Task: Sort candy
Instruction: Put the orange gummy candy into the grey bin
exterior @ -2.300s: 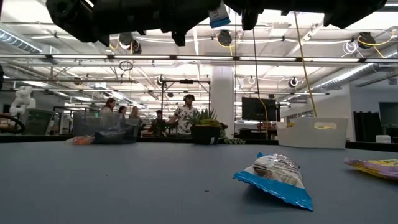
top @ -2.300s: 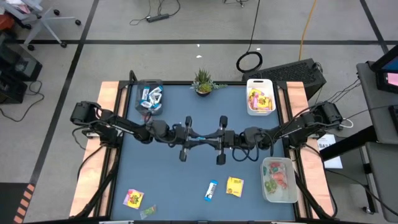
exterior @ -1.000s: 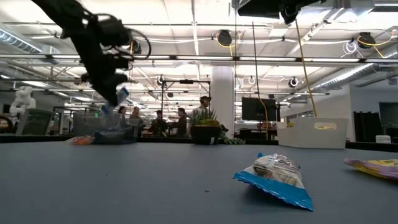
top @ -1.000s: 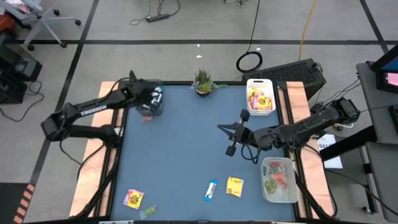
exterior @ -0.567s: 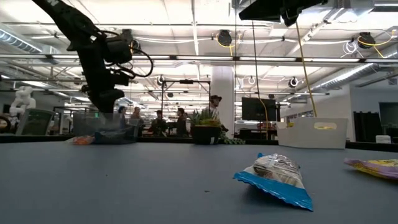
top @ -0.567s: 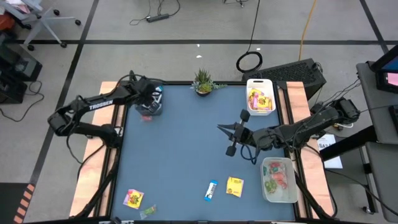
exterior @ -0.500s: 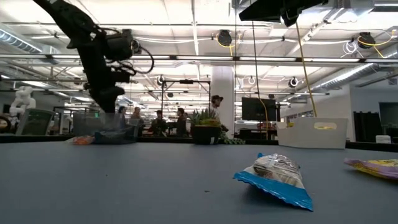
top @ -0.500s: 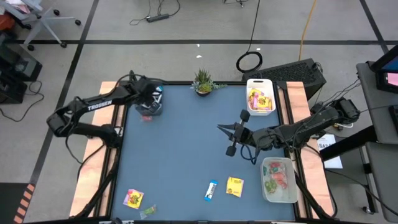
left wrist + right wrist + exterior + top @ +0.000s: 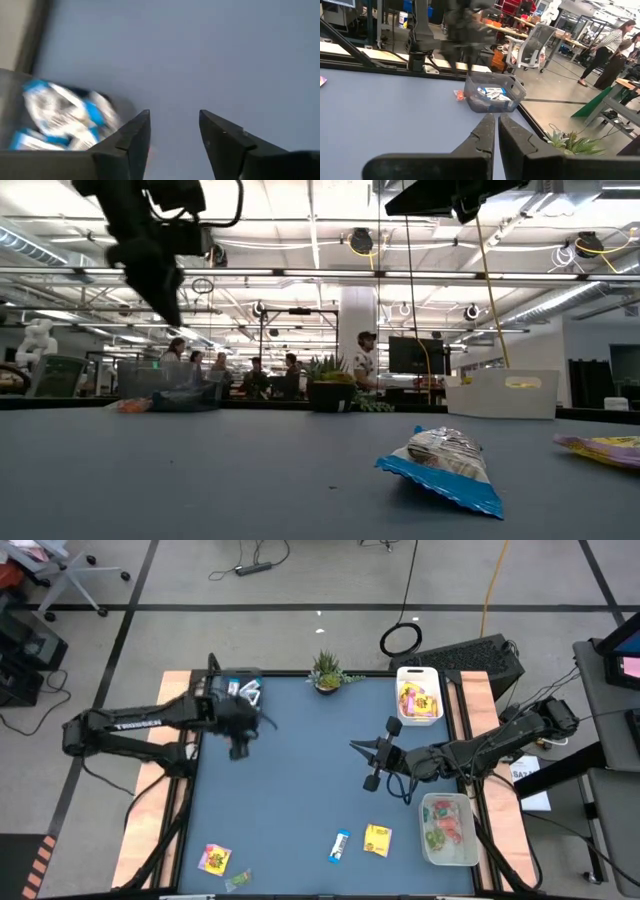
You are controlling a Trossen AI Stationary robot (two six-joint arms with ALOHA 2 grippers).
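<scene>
Meanwhile, the left gripper (image 9: 240, 745) hangs empty with its fingers parted just beside the clear bin (image 9: 243, 690) of blue-and-white bars (image 9: 60, 120), while the right gripper (image 9: 368, 762), nearly closed and holding nothing, waits well apart near mid-table. Far from that bin, along the table's near edge, lie one blue-and-white bar (image 9: 340, 846) and two yellow packets (image 9: 376, 839). Light, crinkly and probably slippery, each looks best pinched across its flat middle.

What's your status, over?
Left gripper open, empty, beside clear bin of blue bars. Right gripper shut, idle mid-table. Blue bar, yellow packet unsorted. Nothing blocking.
</scene>
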